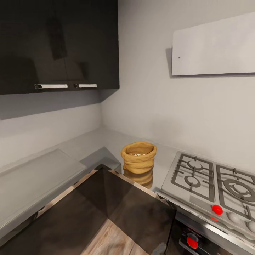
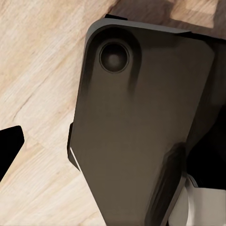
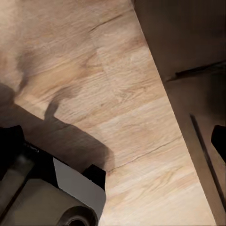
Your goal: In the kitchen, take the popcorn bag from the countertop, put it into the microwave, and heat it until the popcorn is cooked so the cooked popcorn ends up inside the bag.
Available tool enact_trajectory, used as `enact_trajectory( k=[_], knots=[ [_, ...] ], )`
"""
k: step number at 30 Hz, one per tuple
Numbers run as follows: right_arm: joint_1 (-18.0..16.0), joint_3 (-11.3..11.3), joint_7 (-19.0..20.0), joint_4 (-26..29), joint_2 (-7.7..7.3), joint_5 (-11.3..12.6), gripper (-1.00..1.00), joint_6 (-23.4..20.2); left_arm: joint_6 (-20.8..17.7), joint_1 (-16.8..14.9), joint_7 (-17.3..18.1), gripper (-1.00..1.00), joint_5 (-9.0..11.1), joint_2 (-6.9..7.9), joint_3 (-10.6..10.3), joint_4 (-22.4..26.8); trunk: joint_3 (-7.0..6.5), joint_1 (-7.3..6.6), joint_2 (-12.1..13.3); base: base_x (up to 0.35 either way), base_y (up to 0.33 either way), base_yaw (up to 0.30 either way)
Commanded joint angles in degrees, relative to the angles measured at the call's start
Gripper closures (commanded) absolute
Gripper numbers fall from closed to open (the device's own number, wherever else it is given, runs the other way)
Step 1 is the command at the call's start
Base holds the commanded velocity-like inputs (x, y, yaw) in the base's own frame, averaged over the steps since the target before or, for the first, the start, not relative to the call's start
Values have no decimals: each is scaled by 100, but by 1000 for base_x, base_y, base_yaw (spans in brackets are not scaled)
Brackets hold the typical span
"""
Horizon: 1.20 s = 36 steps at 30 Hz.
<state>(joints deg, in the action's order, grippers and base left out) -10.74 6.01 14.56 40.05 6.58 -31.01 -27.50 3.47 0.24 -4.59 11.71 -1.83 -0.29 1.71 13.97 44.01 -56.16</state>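
Note:
The orange-tan popcorn bag (image 1: 138, 158) stands upright on the grey countertop (image 1: 88, 145) in the corner, just left of the hob. Pale popcorn kernels (image 1: 136, 154) show inside its rolled rim. The microwave is out of view. My left gripper (image 2: 110, 150) hangs low over the wooden floor and the robot's dark base, and one black fingertip (image 2: 9, 146) shows at the picture's edge. My right gripper (image 3: 113, 141) is also down by the floor. Its fingertips (image 3: 219, 139) stand far apart with nothing between them.
A steel gas hob (image 1: 212, 177) with red knobs (image 1: 217, 209) lies right of the bag. A white hood (image 1: 212, 46) hangs above it. Dark upper cabinets (image 1: 56, 46) fill the left wall. Dark cabinet fronts (image 1: 106, 198) drop to the wooden floor (image 1: 109, 241).

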Motion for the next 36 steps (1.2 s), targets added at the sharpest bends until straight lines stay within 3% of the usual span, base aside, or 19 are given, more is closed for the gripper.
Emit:
enact_trajectory(
  k=[1, 3, 5, 6, 10, 12, 14, 18, 20, 21, 25, 28, 29, 30, 31, 33, 35, 36],
  knots=[
    [0, 33, 345, 432, 10, -67, -100, -329, 7, 3, -15, -100, 36, -2, -6, 11, 8, 1, -4, 0, 0, 0],
    [1, 83, 1033, 1391, 21, -73, -100, -1072, 5, 3, -15, -100, 38, -2, -6, 11, 8, 1, -4, 0, 0, 0],
    [1, 320, 1514, 2403, 21, -78, -100, -1655, 0, 3, -15, -100, 41, -2, -6, 11, 8, 1, -4, 0, 0, 0],
    [-2, 472, 1613, 2866, 20, -79, -100, -1918, -2, 3, -15, -100, 41, -2, -6, 13, 8, 1, -4, 0, 0, 0],
    [6, 695, 1755, 4227, 72, -53, -100, -2860, -4, 3, -15, -100, 42, -2, -11, 11, 8, 1, -4, 0, 0, 0],
    [10, 871, 1907, 4491, 218, -38, -100, -3250, -4, 3, -15, -100, 42, -2, -10, 11, 8, 1, -4, 0, 0, 0],
    [-139, 959, 2069, 4595, 320, -29, -100, -3250, -4, 3, -15, -100, 42, -2, -13, 10, 8, 1, -4, 0, 0, 0],
    [-1268, 951, 2159, 4644, 341, -26, -100, -3250, -6, 3, -15, -100, 42, -3, -14, 6, 8, 1, -4, 0, 0, 0],
    [-1829, 819, 2145, 4649, 341, -27, -100, -3250, -6, 3, -15, -100, 42, -2, -12, 5, 8, 1, -4, 0, 0, 0],
    [-2181, 613, 2137, 4651, 341, -32, -100, -3250, -5, 3, -15, -100, 42, -2, -14, 5, 8, 1, -4, 0, 0, 0],
    [-3017, -41, 2082, 4646, 341, -64, -100, -3250, -4, 3, -15, -100, 42, -5, -10, 5, 8, 1, -4, 0, 0, 0],
    [-3386, -326, 1523, 4636, 341, -73, -100, -3250, -4, 3, -15, -100, 42, -6, -13, 8, 8, 1, -4, 0, 0, 0],
    [-3529, -477, 1064, 4595, 309, -58, -100, -3250, -4, 3, -15, -100, 42, -3, -13, 6, 8, 1, -4, 0, 0, 0],
    [-4180, -1061, 180, 4229, 145, -32, -100, -3250, -11, 3, -15, -100, 42, -2, -15, 6, 8, 1, -4, 0, 0, 0],
    [-4427, -1226, 113, 4036, -7, -22, -100, -3250, -10, 3, -15, -100, 42, -2, -15, 5, 8, 1, -4, 0, 0, 0],
    [-4681, -1369, 82, 3951, -437, 23, -100, -3250, -6, 3, -15, -100, 42, -2, -11, 6, 8, 1, -4, 0, 0, 0],
    [-4747, -1359, 75, 4085, -629, 144, -100, -3250, -5, 3, -15, -100, 42, -2, -9, 6, 8, 1, -4, 0, 0, 0],
    [-4768, -1321, 73, 4120, -694, 371, -100, -3250, -4, 3, -10, -100, 42, -2, -14, 5, 8, 1, -4, 0, 0, 0]
  ],
)
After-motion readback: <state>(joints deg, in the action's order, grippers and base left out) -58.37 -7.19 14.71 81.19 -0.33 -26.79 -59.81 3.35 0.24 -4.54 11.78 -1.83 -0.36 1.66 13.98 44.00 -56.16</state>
